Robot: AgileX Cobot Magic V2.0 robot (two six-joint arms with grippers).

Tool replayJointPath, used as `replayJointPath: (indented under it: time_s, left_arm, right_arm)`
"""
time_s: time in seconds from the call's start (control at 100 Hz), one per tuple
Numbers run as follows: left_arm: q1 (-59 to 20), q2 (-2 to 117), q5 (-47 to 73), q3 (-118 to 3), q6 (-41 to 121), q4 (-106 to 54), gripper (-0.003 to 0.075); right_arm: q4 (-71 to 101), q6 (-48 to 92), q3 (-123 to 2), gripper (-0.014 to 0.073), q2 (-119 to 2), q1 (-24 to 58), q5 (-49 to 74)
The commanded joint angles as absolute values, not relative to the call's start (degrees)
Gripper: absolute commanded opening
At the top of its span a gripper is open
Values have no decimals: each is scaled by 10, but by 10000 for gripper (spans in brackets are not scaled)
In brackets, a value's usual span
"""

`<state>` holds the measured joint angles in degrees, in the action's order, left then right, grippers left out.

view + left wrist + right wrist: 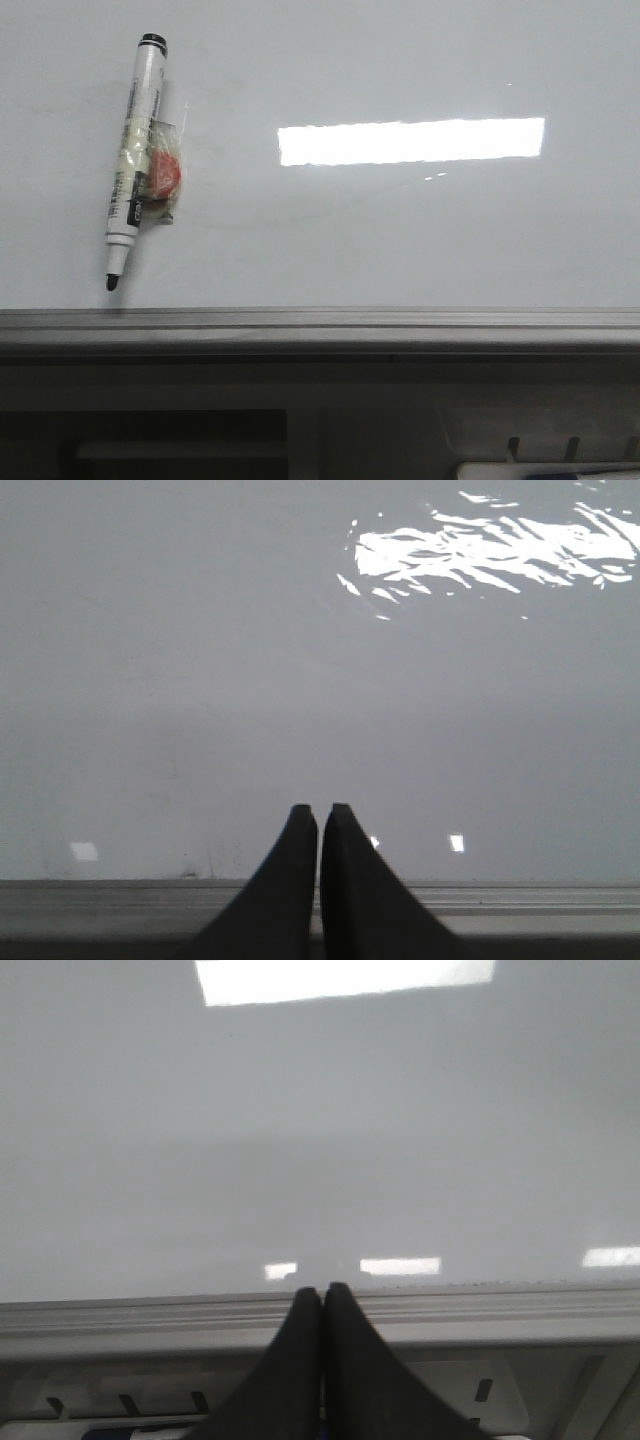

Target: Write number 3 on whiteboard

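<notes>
The whiteboard (400, 230) fills the front view, glossy white-grey with a bright rectangular glare. No number 3 shows on it. A white marker pen (135, 160) lies on the board at the left, black tip toward the near frame edge, with an orange-red piece taped to its side. Neither gripper appears in the front view. In the left wrist view my left gripper (319, 812) is shut with nothing between its fingers, pointing over the board's near edge. In the right wrist view my right gripper (322, 1290) is shut and empty, over the frame edge.
The board's grey metal frame (320, 325) runs across the near edge. Below it sits a dark recess and a white tray edge (545, 470) at the lower right.
</notes>
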<state>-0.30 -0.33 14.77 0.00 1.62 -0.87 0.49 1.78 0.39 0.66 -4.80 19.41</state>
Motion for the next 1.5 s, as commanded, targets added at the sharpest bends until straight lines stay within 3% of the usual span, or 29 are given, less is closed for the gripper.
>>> replayJointPath:
  time_s: [0.0, 0.84, 1.15, 1.49]
  left_arm:
    - [-2, -16, 103, 6, 9, -9, -21]
    - [-2, -16, 53, 6, 9, 14, -21]
    - [-3, -13, 32, 4, 9, -86, -21]
    - [-3, 102, 80, -75, 9, -100, -21]
  right_arm:
    - [-8, 17, 21, -61, 15, -49, 182]
    - [27, 17, 21, -61, 7, -48, 122]
    - [131, 17, 17, -61, -118, -48, 107]
    - [162, 17, -86, -61, -244, -25, 138]
